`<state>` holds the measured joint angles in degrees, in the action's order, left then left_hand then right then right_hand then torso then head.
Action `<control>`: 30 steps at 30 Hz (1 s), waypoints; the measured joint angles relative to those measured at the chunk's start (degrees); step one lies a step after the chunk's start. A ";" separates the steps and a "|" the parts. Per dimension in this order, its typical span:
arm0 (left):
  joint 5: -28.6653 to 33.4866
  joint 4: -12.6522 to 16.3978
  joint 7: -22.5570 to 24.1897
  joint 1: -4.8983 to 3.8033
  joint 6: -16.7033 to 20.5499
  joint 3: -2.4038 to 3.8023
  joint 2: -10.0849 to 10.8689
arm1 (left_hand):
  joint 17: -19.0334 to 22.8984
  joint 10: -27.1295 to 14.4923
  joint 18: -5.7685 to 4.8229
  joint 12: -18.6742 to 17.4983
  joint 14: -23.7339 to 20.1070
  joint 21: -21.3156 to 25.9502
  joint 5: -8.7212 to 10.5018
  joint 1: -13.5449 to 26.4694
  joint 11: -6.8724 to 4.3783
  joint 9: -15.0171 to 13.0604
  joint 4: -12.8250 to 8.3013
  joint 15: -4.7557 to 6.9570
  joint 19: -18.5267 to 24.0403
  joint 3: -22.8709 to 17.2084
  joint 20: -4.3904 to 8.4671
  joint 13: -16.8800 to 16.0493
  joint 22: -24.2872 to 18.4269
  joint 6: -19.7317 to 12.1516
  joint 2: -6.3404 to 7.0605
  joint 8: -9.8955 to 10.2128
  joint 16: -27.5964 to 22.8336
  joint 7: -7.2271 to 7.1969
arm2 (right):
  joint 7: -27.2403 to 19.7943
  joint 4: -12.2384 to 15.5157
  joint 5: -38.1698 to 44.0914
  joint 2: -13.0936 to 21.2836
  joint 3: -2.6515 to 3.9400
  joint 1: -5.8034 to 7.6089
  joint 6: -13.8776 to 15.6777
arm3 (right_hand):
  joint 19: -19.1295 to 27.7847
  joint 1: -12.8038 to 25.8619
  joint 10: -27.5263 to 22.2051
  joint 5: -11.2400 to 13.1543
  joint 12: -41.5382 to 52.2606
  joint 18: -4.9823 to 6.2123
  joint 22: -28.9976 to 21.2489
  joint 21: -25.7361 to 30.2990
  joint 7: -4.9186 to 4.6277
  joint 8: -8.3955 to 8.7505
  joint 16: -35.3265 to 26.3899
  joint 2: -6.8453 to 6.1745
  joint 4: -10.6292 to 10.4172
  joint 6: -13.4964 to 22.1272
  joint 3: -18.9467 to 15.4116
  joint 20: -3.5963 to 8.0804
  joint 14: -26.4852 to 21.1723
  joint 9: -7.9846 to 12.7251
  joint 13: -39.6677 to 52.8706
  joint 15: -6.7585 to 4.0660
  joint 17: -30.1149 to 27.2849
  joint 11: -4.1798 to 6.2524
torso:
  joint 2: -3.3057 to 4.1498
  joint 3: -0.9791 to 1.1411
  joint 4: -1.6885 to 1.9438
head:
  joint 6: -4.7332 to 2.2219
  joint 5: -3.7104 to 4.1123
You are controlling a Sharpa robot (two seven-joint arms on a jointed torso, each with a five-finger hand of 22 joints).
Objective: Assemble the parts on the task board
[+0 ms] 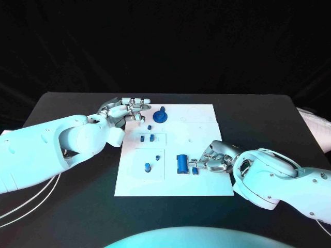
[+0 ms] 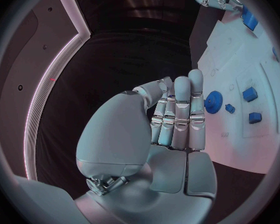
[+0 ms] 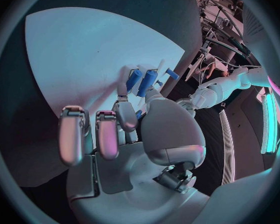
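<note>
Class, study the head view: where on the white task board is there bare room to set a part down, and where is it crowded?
Free: the task board's far right area beyond the blue gear, and its near strip along the front edge. Crowded: the far left corner by the left hand, and the middle right, where the right hand sits beside the blue cylinder.
</note>
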<state>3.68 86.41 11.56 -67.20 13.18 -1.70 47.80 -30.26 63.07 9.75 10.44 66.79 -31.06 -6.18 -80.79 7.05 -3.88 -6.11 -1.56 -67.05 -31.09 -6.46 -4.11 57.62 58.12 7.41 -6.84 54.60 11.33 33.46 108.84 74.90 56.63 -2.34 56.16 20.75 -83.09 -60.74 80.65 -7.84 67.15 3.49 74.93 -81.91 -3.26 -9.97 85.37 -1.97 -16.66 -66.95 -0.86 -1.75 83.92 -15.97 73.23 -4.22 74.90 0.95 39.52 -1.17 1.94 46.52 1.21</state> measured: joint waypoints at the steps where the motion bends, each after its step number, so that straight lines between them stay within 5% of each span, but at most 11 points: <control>1: 0.00 0.00 0.00 0.00 0.00 0.00 0.00 | 0.00 0.00 0.00 0.00 0.00 0.00 0.00 0.00 0.00 0.00 0.00 0.00 0.00 0.00 0.00 0.00 0.00 0.00 0.00 0.00 0.00 0.00 | 0.00 0.00 0.05 0.02 0.00 0.00 0.00 | 0.00 0.05 0.00 0.18 0.00 0.00 0.00 0.00 0.00 0.00 0.00 0.05 0.00 0.00 -0.22 0.00 0.00 0.00 0.00 0.00 0.00 0.00 | 0.00 0.00 0.00 | -0.01 0.00; 7: -0.01 0.01 -0.10 0.00 -0.08 -0.01 0.03 | 0.00 0.00 0.00 0.00 0.00 0.00 0.00 0.00 0.00 0.00 0.00 0.00 0.00 0.00 0.00 0.00 0.00 0.00 0.00 0.00 0.00 0.00 | -0.22 0.40 1.04 0.94 0.00 0.00 -0.08 | 0.00 0.08 0.00 1.65 0.00 0.00 0.00 0.00 0.00 0.00 0.00 -0.19 0.23 0.00 -2.41 0.00 0.00 -0.22 0.00 0.00 0.00 0.00 | -0.01 0.00 0.00 | -0.07 0.07; 13: -0.02 -0.04 -0.20 0.00 -0.16 -0.02 0.06 | 0.00 0.01 0.01 0.00 0.00 0.00 0.00 0.00 -0.01 0.00 0.00 0.00 0.00 0.00 0.00 0.00 0.00 0.00 0.00 0.00 0.00 0.00 | -1.29 0.88 2.67 1.87 0.01 0.00 -1.64 | 0.00 -2.86 0.00 2.98 -0.70 0.00 -0.01 0.00 -0.19 0.00 -0.22 -1.79 0.62 0.19 -4.53 0.00 0.00 -0.46 -0.23 0.00 0.04 0.00 | -0.01 0.03 -0.04 | -0.12 0.02; 30: -0.03 -0.16 -0.31 0.01 -0.31 -0.02 -0.04 | 0.04 0.01 0.01 0.00 -0.09 0.00 0.00 -0.01 -0.01 0.00 0.00 -0.09 0.21 0.00 -0.21 0.00 -0.01 0.00 -0.01 -0.23 0.00 0.00 | -2.51 0.27 6.05 1.60 0.01 -0.02 -5.71 | 0.00 -8.68 -0.01 1.72 -0.93 0.00 -0.02 0.00 -0.22 -0.22 -0.22 0.30 1.95 0.22 -5.86 0.00 0.00 -0.91 -0.05 0.01 0.03 -0.01 | -0.01 0.00 0.02 | -0.23 0.20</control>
<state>3.65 86.25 11.25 -67.20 12.87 -1.72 47.76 -30.22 63.08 9.75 10.44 66.70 -31.06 -6.18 -80.80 7.03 -3.88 -6.11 -1.65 -66.84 -31.09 -6.67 -4.10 57.61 58.12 7.40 -7.07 54.60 11.33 30.95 109.12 80.96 58.22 -2.33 56.15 15.03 -83.09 -69.42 80.64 -6.11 66.22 3.49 74.91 -81.91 -3.48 -10.19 85.15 -1.67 -14.72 -66.73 -6.72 -1.75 83.92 -16.88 73.18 -4.22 74.94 0.94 39.51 -1.17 1.96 46.29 1.41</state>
